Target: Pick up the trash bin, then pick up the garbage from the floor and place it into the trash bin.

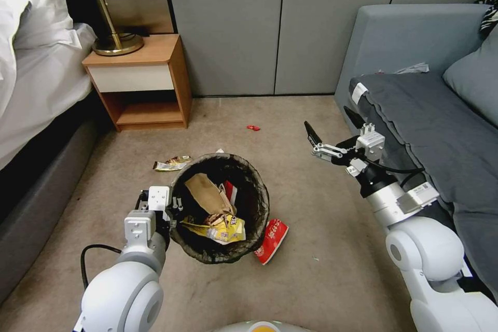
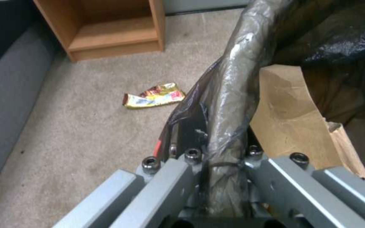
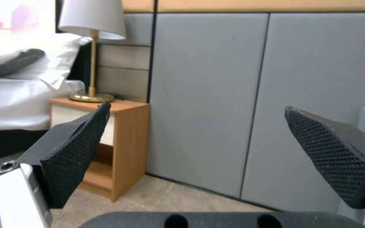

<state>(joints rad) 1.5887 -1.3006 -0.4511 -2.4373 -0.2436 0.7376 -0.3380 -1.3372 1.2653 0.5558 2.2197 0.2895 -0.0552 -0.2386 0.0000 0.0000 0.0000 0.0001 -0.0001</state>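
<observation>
gripping trash bin (image 1: 220,207) rim, left gripper (image 1: 174,207)

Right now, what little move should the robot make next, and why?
Probably lower the open right gripper toward the red-and-white packet lying on the carpet right beside the trash bin. That gripper is empty and raised near the sofa, while the left gripper is clamped on the bin's rim. The yellow wrapper and a small red scrap lie elsewhere on the floor.

Red-and-white packet (image 1: 271,241) (beige carpet (image 1: 321,207))
</observation>
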